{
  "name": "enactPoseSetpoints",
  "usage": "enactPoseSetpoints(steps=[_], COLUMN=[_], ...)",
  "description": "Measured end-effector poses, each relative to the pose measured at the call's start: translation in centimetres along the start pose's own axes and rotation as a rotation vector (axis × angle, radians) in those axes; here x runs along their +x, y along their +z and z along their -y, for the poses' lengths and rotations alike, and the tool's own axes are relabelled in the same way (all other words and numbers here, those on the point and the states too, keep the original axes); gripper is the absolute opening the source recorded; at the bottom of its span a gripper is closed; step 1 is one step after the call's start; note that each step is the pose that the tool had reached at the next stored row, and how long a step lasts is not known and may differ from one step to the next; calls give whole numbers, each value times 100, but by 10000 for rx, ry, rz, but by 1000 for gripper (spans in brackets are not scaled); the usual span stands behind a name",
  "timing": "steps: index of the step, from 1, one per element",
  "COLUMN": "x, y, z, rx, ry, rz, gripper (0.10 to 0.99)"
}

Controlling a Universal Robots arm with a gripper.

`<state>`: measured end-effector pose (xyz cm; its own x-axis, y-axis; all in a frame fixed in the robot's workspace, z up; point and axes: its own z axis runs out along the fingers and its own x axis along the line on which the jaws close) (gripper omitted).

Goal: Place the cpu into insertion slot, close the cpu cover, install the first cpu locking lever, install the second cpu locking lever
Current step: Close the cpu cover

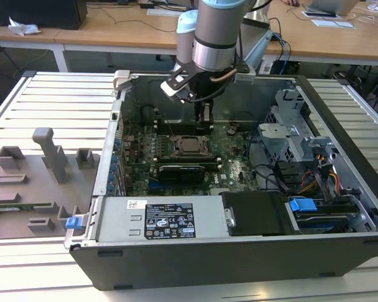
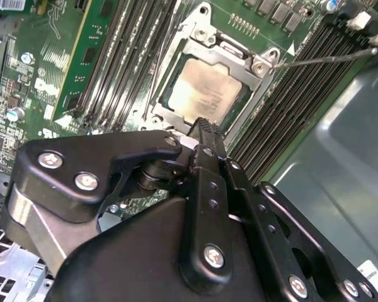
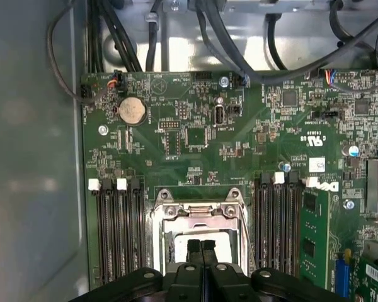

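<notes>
The cpu lies in the insertion slot with its silvery-beige top facing up. Around it the cpu cover lies flat as a metal frame, and the chip shows through its square opening. A thin metal locking lever sticks out from one corner of the socket, over the memory slots. My gripper hangs just above the socket's edge, shut with nothing between its fingers. In the first wrist view the gripper sits over the cpu, with the cover beyond it.
The green motherboard sits deep in the open computer case. Black memory slots flank the socket. A black card, a power supply, a drive cage and cables crowd around. A grey fixture tray lies at the exterior view's left.
</notes>
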<state>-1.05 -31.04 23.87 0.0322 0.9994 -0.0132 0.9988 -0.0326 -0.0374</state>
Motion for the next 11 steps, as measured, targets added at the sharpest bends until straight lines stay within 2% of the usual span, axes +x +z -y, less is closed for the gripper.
enactPoseSetpoints(steps=[6, 11], x=[-3, -4], y=[11, 23], z=[91, 136], rx=[0, -1], ry=[-1, 0], rz=[0, -2], gripper=[106, 106])
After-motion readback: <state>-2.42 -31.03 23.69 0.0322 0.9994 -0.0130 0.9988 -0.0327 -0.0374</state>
